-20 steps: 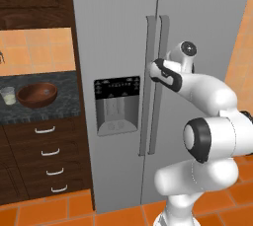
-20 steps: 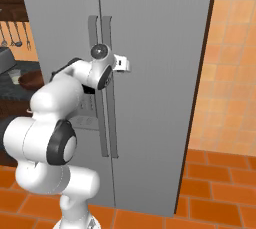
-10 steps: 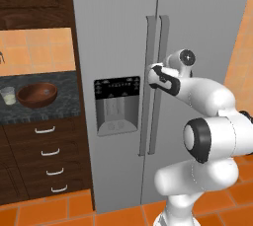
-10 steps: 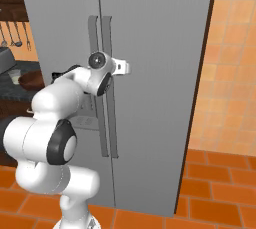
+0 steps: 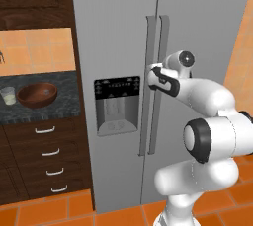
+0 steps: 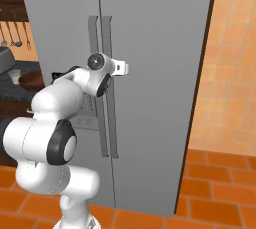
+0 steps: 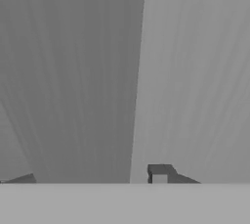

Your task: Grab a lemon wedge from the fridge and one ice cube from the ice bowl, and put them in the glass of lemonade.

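Note:
The light-grey fridge (image 5: pixel 118 22) (image 6: pixel 155 33) stands with both doors closed, so the lemon wedge is hidden. My gripper (image 5: pixel 152 72) (image 7: pixel 93 176) is at the long vertical handles (image 5: pixel 150 47) beside the door seam. In the hand view its two fingertips (image 7: pixel 160 171) straddle a grey handle bar and sit close against its sides. The brown ice bowl (image 5: pixel 38 94) (image 6: pixel 30 79) rests on the dark counter at the left. The glass of lemonade (image 5: pixel 8 95) (image 6: pixel 15 75) stands just left of the bowl.
A black dispenser panel (image 5: pixel 116 104) sits on the left door. Dark wood drawers (image 5: pixel 47 161) lie under the counter (image 5: pixel 64 106). Utensils (image 6: pixel 12 35) hang at the far left. An orange tiled wall (image 6: pixel 230 73) flanks the fridge on the right, above the orange tile floor (image 6: pixel 215 193).
The hand has moved down along the handle. Its jaws have narrowed from wide open to close around the bar. Bowl, glass and fridge doors have not moved.

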